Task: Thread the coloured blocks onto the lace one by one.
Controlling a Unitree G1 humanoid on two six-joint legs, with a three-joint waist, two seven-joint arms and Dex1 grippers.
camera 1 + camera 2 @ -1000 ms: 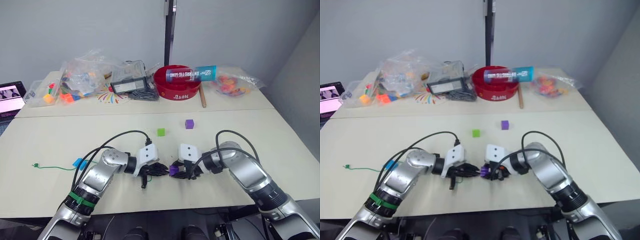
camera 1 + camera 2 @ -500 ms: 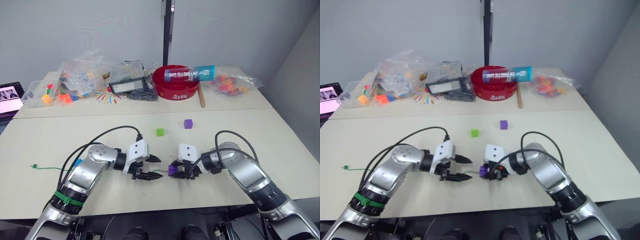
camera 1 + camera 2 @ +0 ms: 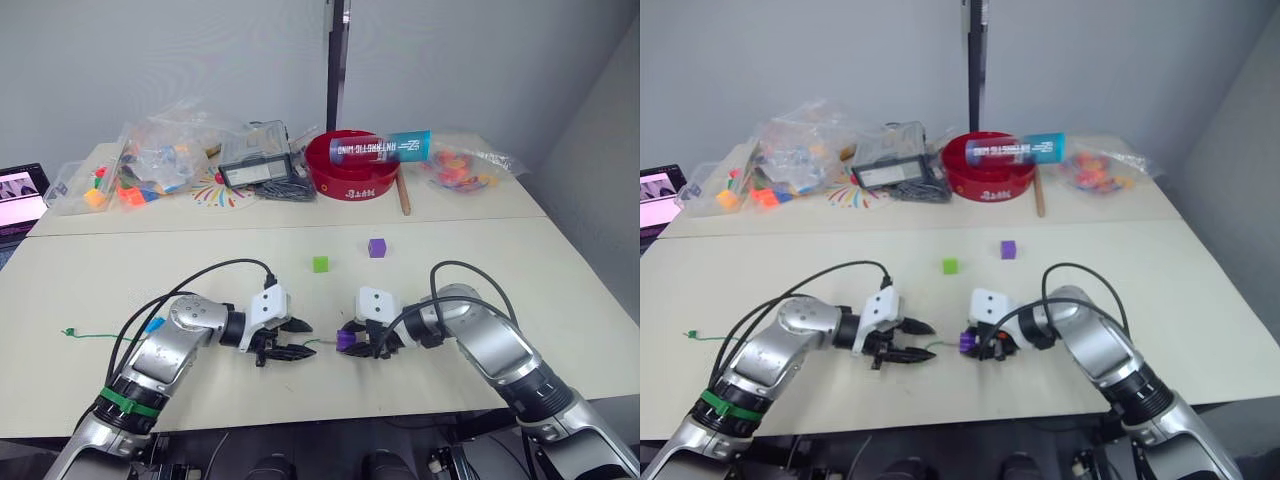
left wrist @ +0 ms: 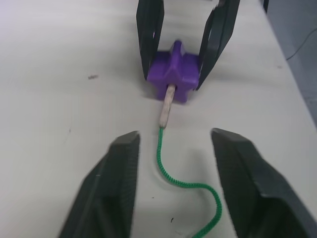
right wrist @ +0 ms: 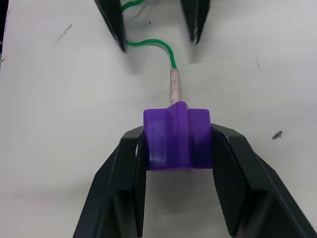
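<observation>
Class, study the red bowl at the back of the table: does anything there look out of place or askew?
Yes. A blue tube lies on its side across the rim of the red bowl instead of standing or sitting inside, one end jutting past the edge. It looks precariously balanced.

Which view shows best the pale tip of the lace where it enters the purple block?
The left wrist view: the tip enters the purple block facing the camera. The right wrist view shows the tip beyond the block, its entry hidden. In the eye views it is too small to judge.
</observation>
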